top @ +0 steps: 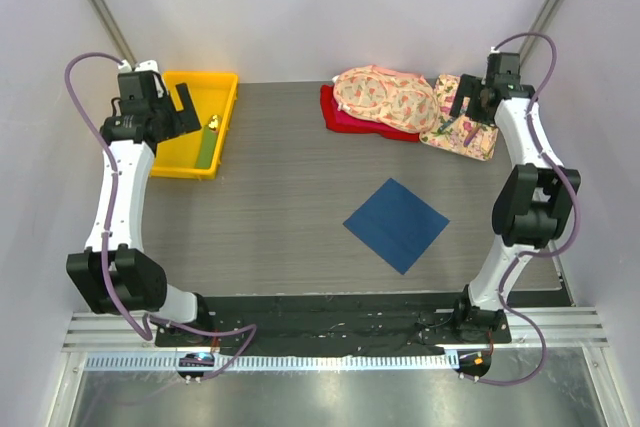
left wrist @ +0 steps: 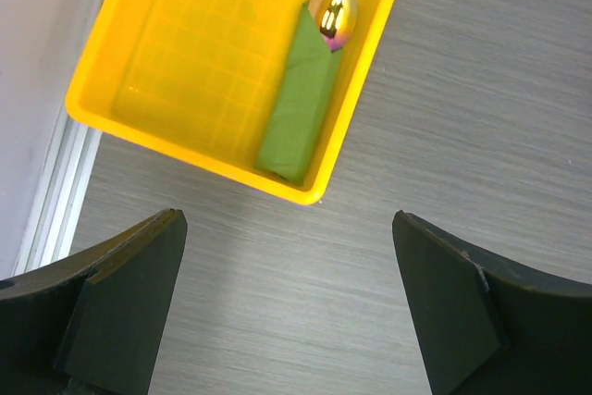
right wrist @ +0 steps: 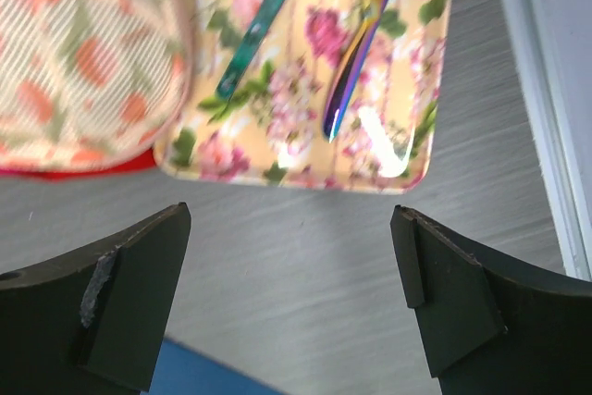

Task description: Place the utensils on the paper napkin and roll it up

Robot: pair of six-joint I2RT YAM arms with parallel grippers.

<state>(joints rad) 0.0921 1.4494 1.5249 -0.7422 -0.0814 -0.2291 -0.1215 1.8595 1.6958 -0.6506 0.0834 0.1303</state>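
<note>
No step of the job is done as I watch from the remote desk. The paper napkin (top: 396, 224) lies flat and bare on the worktop (top: 270, 207), slightly toward 4 o'clock of its middle. It is turned corner-on like a diamond, with no fold or roll begun. It is a thin, plain dark blue square, its edges straight, lying flush with the surface.

The utensils (top: 468, 127) are well apart from it, out at 2 o'clock on a glossy floral tray (right wrist: 231, 159). My right wrist camera shows a teal handle (right wrist: 264, 25) and a shimmering purple handle (right wrist: 363, 43) side by side, not touching. Their far ends are cut off at the top of the view. I cannot tell whether a third piece lies with them.

The right claw (right wrist: 289, 228) hangs over the worktop at the tray's near edge, jaws spread wide, gripping nothing. The left claw (left wrist: 285, 256) is at 10 o'clock, equally spread and empty. It is just beside a yellow tray (left wrist: 166, 145) that holds a green strip (left wrist: 301, 108) with a shiny gold tip.

By my reckoning everything remains: lift each utensil, carry it across, lay it on the blue sheet, then roll the sheet.
</note>
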